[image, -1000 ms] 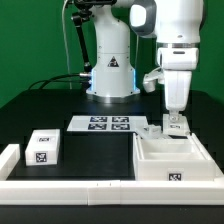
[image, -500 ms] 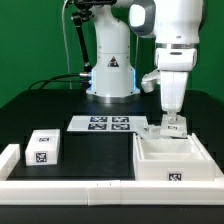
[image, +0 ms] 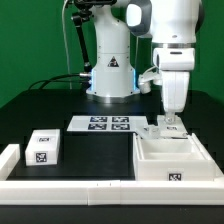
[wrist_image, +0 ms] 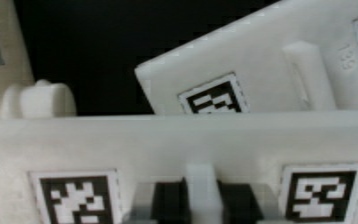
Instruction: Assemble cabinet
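The cabinet body (image: 158,168) is a hollow white box with a tag on its front wall, at the exterior view's right. My gripper (image: 171,119) hangs over its far edge, shut on a small white tagged panel (image: 172,128). In the wrist view, my gripper (wrist_image: 201,196) has dark fingers (wrist_image: 171,196) pressed against a thin white rib of that panel (wrist_image: 105,145), with a tag on each side. Behind it lies another white panel with a tag (wrist_image: 229,75).
A white tagged block (image: 42,147) lies at the exterior view's left. The marker board (image: 104,124) lies mid-table before the arm's base. A low white border rail (image: 70,186) runs along the front and turns up at the left end.
My gripper, with the small panel in it, has shifted slightly toward the exterior view's left over the cabinet's far edge. Nothing else has moved.
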Action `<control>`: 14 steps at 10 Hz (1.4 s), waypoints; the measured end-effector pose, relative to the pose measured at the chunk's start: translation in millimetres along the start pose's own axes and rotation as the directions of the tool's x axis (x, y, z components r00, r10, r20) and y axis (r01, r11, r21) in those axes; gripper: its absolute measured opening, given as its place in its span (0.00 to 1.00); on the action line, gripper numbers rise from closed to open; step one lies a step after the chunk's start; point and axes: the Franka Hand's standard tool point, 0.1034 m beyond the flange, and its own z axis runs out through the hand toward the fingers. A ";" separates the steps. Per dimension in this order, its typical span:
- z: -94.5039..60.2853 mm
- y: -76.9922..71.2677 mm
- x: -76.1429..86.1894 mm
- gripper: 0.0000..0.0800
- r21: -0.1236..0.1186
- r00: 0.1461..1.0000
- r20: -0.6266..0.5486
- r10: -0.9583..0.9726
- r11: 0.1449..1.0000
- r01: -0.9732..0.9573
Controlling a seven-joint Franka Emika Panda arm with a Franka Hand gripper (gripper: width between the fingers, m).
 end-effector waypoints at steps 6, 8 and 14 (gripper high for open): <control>-1.0 6.0 6.0 0.09 -0.006 1.000 -0.004 -0.004 1.000 0.004; -0.9 6.0 5.7 0.09 -0.005 1.000 -0.004 -0.003 1.000 0.003; -1.3 15.8 6.1 0.09 -0.003 1.000 0.001 0.003 1.000 -0.003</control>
